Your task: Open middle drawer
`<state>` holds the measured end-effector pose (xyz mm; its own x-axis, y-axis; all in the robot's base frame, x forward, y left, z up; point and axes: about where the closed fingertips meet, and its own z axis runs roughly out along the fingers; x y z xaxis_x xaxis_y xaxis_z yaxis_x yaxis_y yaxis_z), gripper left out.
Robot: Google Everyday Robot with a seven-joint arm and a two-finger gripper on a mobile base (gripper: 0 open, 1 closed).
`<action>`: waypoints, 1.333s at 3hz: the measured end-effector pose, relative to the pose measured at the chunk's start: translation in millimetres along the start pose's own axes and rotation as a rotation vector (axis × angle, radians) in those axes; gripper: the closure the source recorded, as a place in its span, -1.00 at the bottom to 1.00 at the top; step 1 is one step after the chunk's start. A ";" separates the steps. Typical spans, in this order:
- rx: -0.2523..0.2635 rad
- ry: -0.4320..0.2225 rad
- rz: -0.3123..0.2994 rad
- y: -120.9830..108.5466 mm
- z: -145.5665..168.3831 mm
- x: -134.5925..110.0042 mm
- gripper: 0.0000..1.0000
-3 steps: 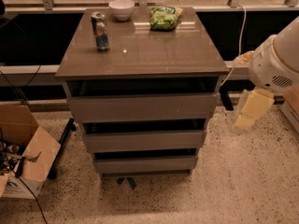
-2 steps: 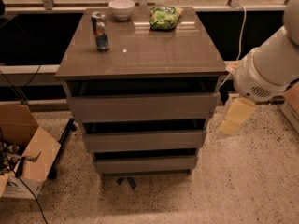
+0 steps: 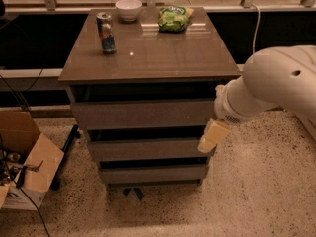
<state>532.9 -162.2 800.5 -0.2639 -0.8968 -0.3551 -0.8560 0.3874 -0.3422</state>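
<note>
At the far left an open cardboard box sits on the speckled floor, with dark cables and small items inside it that are too dim to identify. A black bar lies on the floor between the box and the desk.

The desk is a brown drawer unit with a glossy top. On the left part of the top a drinks can stands upright. Behind it, near the back edge, is a white bowl. To the right of the bowl lies a green snack bag, well apart from the can.

Three drawer fronts are stacked below the top. The top drawer is the widest. The middle drawer lies under it, with a dark gap above its front, and it looks pushed in. The bottom drawer is the narrowest. A small dark object lies on the floor just in front of the unit.

The cream-coloured gripper points down and to the left at the right end of the middle drawer's front, touching or just beside its corner; which of the two cannot be told. Whether the gripper is open or closed cannot be told either. The thick white arm reaches in from the right edge. Behind it a white cable hangs down against the dark wall.
</note>
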 end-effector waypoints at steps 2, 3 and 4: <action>-0.029 0.009 0.065 -0.4 64.3 11.2 -1.00; -0.019 -0.008 0.101 3.4 77.4 14.4 -1.00; -0.030 -0.048 0.124 13.0 113.1 12.8 -1.00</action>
<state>568.7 -144.5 693.1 -0.3481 -0.8307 -0.4344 -0.8312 0.4878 -0.2668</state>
